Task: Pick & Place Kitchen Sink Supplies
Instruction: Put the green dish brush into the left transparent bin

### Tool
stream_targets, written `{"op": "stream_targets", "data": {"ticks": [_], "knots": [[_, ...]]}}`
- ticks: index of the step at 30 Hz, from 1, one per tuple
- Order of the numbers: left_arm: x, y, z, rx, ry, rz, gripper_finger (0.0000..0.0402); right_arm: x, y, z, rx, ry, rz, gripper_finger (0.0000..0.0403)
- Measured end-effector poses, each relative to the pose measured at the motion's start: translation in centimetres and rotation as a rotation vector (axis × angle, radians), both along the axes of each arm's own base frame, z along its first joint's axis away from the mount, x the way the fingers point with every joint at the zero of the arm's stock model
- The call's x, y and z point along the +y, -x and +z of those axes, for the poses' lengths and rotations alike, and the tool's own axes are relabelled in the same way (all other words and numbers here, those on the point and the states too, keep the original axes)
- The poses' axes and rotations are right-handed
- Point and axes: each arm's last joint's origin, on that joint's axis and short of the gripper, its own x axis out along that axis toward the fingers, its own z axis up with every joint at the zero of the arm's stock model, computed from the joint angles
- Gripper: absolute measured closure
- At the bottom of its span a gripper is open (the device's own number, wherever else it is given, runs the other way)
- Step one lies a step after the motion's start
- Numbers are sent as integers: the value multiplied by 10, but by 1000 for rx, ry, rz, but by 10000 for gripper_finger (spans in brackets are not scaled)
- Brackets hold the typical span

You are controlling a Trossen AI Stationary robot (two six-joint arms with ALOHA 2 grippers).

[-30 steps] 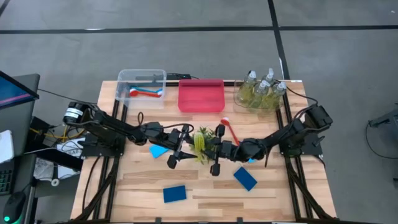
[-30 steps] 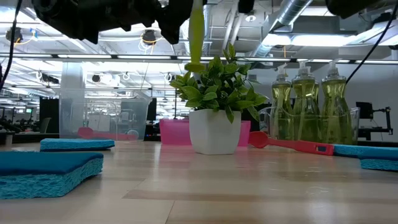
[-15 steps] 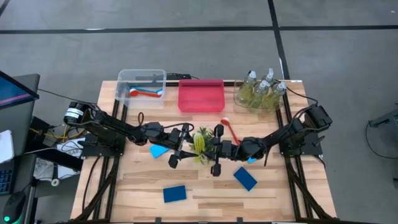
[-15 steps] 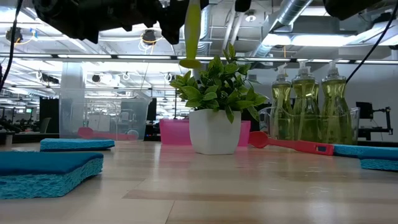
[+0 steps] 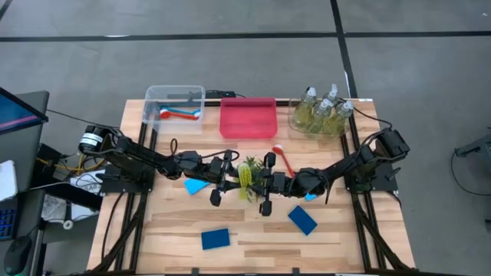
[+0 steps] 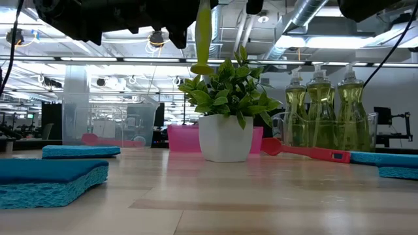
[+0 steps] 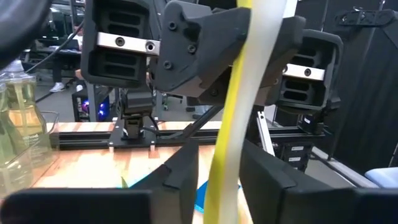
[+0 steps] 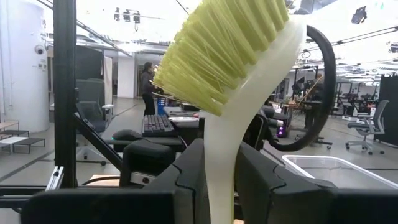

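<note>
A yellow brush (image 5: 245,178) hangs upright above the small potted plant (image 6: 225,124) at the table's middle. Its bristle head (image 8: 224,50) is up and its handle end (image 6: 201,66) is just over the leaves. My left gripper (image 7: 221,180) comes in from the table's left and is shut on the handle. My right gripper (image 8: 217,180) comes in from the table's right and is shut on the brush just under the head. The two grippers face each other closely in the high view, left gripper (image 5: 234,181) and right gripper (image 5: 258,184). My left gripper has the brush's yellow handle (image 7: 227,155) between its two fingers, which come in level from the table's left and lie across the upright handle. The brush is clear of the table and the plant. My right gripper pinches the pale neck (image 8: 221,143) just below the bristle head between its two fingers. It reaches in from the table's right, tipped slightly upward. The head stands above the fingers and the handle hangs below them.
At the far edge stand a clear bin (image 5: 175,107) with red and blue brushes, a pink bin (image 5: 248,116) and a clear bin of pump bottles (image 5: 321,115). A red brush (image 5: 284,161) lies right of the plant. Blue sponges lie left of the plant (image 5: 196,185) and at the near side (image 5: 215,238), (image 5: 303,220).
My left gripper's fingers have drawn closer together around the brush handle. The handle's hanging end swayed a little toward the table's left. Both arms have stayed in place.
</note>
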Motion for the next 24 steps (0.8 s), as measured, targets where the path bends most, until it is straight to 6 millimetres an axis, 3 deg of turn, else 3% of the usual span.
{"op": "stream_targets", "data": {"ticks": [7,15,24], "knots": [[0,0,0,-1,-5,-5,354,0,0,0,0,-2,-3,340],[0,0,-1,4,-3,-4,338,0,0,-1,7,1,-2,340],[0,0,-1,5,-3,-2,352,0,0,-1,14,2,-4,340]]}}
